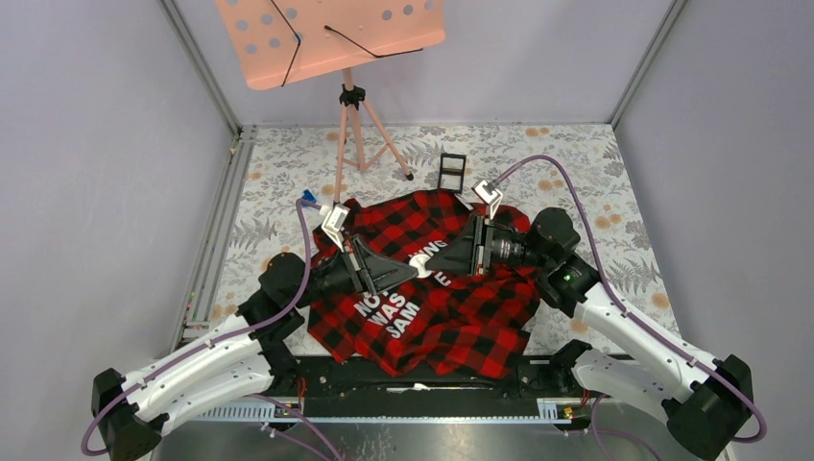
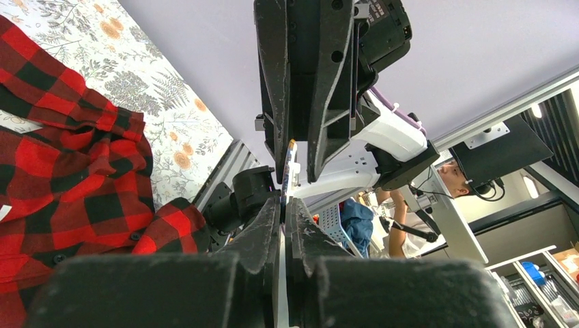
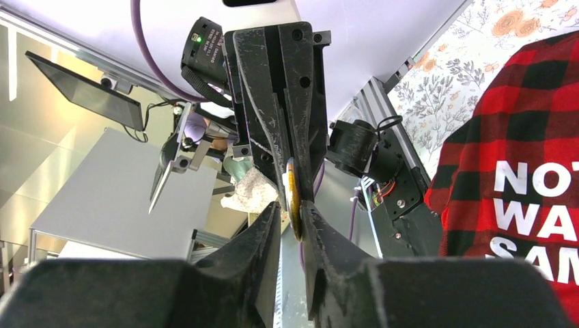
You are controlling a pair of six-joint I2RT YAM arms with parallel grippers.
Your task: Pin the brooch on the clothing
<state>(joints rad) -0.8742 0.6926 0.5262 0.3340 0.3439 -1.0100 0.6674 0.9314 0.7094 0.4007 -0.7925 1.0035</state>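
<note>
The clothing [image 1: 451,307], a red-and-black check shirt with white letters, lies spread on the table between the arms. Both grippers meet tip to tip high above its middle. The brooch [image 1: 419,261] shows as a small pale disc between them. In the left wrist view my left gripper [image 2: 283,201] is shut on the brooch [image 2: 289,167], seen edge-on as a thin strip. In the right wrist view my right gripper [image 3: 292,208] stands slightly open around the brooch [image 3: 294,201], with a gap on the disc's left side. The shirt [image 3: 526,178] lies off to the right.
A pink music stand [image 1: 331,38] on a tripod [image 1: 357,134] stands at the back. A small black square frame box [image 1: 451,170] sits behind the shirt. A small blue object [image 1: 308,197] lies at the shirt's back left corner. A floral cloth [image 1: 595,182] covers the table.
</note>
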